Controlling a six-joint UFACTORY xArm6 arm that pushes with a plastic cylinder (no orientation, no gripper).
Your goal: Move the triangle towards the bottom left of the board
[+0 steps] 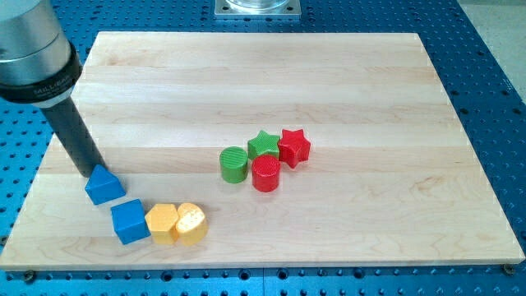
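A blue triangle block (104, 185) lies near the view's left edge of the wooden board (263, 74), toward the bottom left. My tip (89, 173) is at the end of the dark rod coming down from the view's top left. It touches the triangle's upper left side. A blue cube (130, 221) sits just below and right of the triangle, apart from my tip.
A yellow hexagon block (163, 224) and a yellow heart-like block (191, 224) sit right of the blue cube. A cluster in mid-board holds a green cylinder (234, 164), a red cylinder (266, 173), a green star (263, 145) and a red star (293, 147).
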